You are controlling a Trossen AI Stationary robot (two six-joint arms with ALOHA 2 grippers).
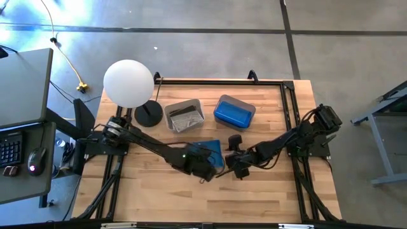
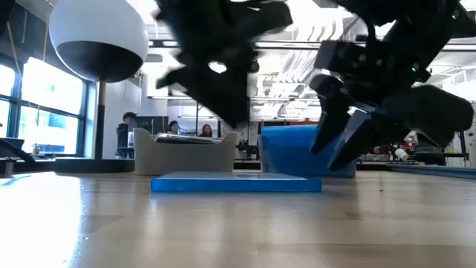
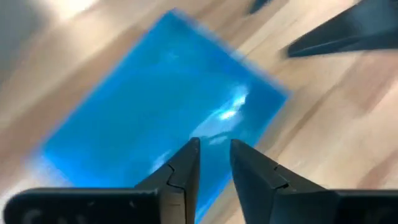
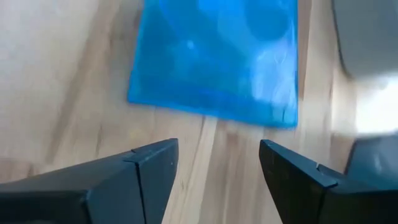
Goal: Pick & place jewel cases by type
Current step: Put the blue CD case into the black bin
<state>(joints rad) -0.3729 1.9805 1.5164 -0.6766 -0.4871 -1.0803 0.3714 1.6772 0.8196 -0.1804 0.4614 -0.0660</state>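
Note:
One translucent blue jewel case point(image 1: 210, 150) lies flat on the wooden table near its middle; it also shows in the low view point(image 2: 236, 184). My left gripper point(image 1: 205, 168) hovers over the case's near part point(image 3: 168, 106). Its fingers point(image 3: 186, 168) stand a narrow gap apart with nothing between them. My right gripper point(image 1: 231, 163) stands open just to the case's right. In its wrist view the gripper point(image 4: 217, 155) is short of the case's edge point(image 4: 217, 115). Black jewel cases point(image 1: 185, 117) lie in the grey tub.
A grey tub point(image 1: 184, 116) and a blue tub point(image 1: 234, 111) stand side by side behind the case. A lamp with a white globe point(image 1: 129, 83) and a black base point(image 1: 147, 114) stands at the far left. Bare wood stretches toward the near edge point(image 1: 210, 210).

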